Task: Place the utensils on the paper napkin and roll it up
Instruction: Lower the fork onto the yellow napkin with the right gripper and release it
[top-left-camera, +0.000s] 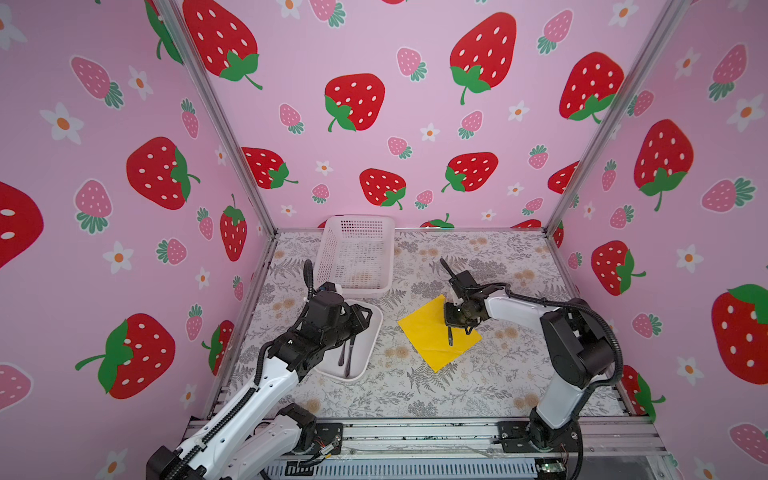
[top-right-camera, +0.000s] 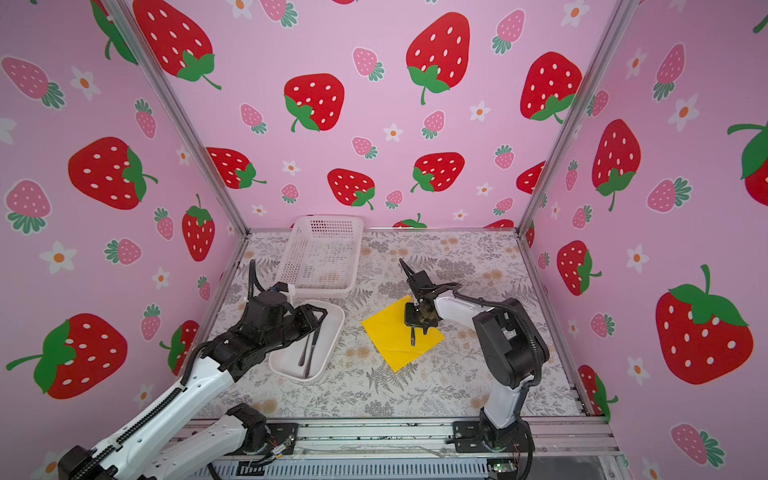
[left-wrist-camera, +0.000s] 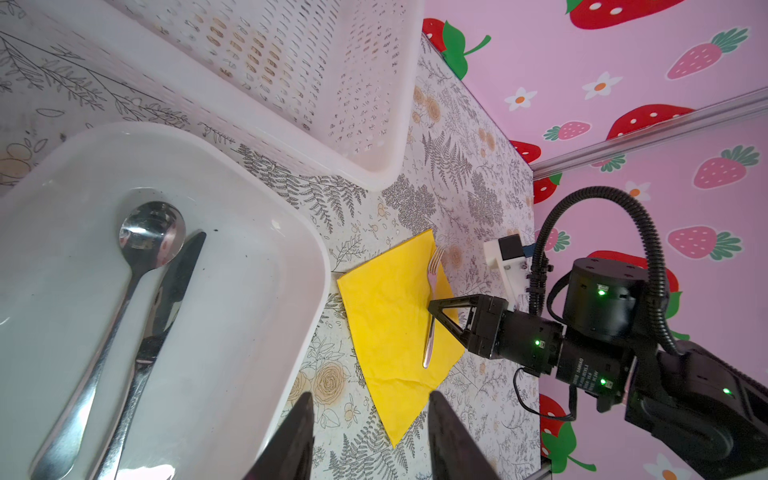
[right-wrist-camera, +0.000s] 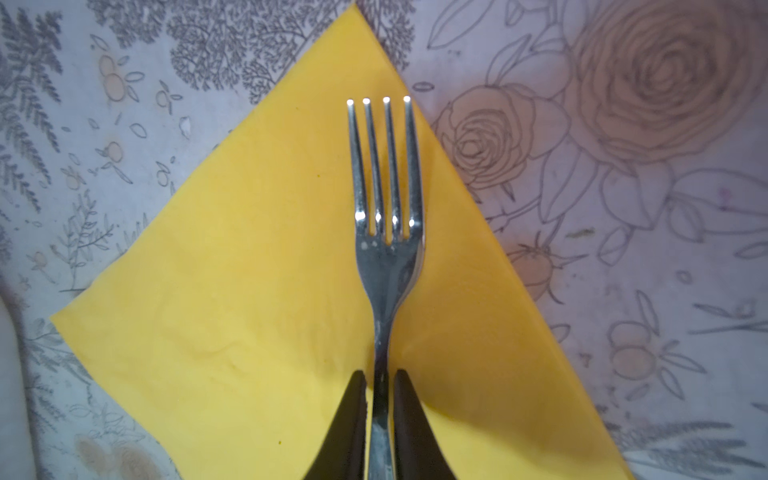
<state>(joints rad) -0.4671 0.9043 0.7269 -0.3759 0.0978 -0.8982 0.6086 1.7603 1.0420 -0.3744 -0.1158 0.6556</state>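
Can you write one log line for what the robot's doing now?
fork: on napkin | right tool: astride fork handle, grip unclear | left tool: open, empty, by tray | spoon, knife: in tray

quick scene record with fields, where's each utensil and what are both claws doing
on napkin: shiny metal fork on the yellow paper napkin, tines toward a corner
in tray: shiny metal spoon and dark metal knife side by side in the white plastic tray
right arm: right claw straddles the fork's handle; gripping or releasing unclear
left arm: left claw open, empty, above the tray
behind tray: white mesh basket
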